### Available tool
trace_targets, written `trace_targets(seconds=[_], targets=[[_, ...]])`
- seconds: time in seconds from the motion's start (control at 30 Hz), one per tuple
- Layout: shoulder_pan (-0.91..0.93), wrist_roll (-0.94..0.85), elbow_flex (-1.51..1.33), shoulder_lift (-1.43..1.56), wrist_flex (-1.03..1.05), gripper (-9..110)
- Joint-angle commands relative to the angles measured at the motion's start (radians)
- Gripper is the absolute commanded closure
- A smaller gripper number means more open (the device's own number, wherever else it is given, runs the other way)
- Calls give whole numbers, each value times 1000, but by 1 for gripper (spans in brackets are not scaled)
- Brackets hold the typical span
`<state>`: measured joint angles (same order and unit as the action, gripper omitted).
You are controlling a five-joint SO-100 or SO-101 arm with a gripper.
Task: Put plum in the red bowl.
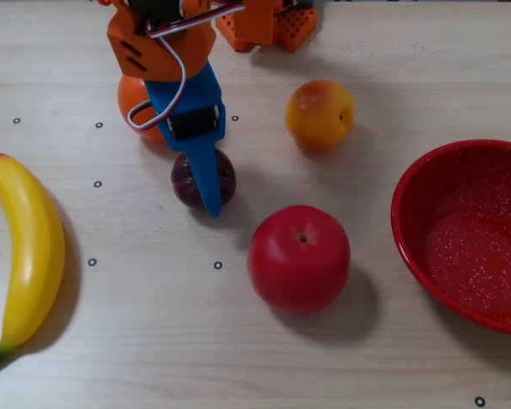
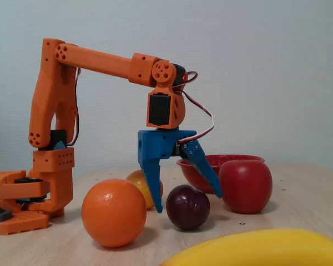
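The plum [image 1: 184,186] is small, dark purple and glossy, and lies on the wooden table left of centre in the overhead view. In the fixed view the plum [image 2: 187,206] sits low between the two blue fingers. My gripper [image 1: 199,181] is open and reaches down over it; one blue finger crosses its top in the overhead view. In the fixed view the gripper [image 2: 188,203] straddles the plum with a gap on each side. The red bowl [image 1: 426,183] stands at the right edge, empty. It shows behind the fruit in the fixed view [image 2: 197,172].
A red apple [image 1: 299,258] lies between the plum and the bowl. A yellow-orange peach [image 1: 319,114] sits further back. An orange [image 1: 132,98] lies partly under the arm. A banana [image 1: 30,247] lies at the left edge. The arm's base [image 2: 39,183] is orange.
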<state>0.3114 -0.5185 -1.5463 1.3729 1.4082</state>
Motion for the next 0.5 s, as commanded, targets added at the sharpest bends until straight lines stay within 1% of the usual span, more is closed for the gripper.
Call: trace_targets(seconds=[0.0, 0.47], targets=[[-35, -21, 29, 28, -21, 57], [-55, -14, 49, -17, -61, 58]])
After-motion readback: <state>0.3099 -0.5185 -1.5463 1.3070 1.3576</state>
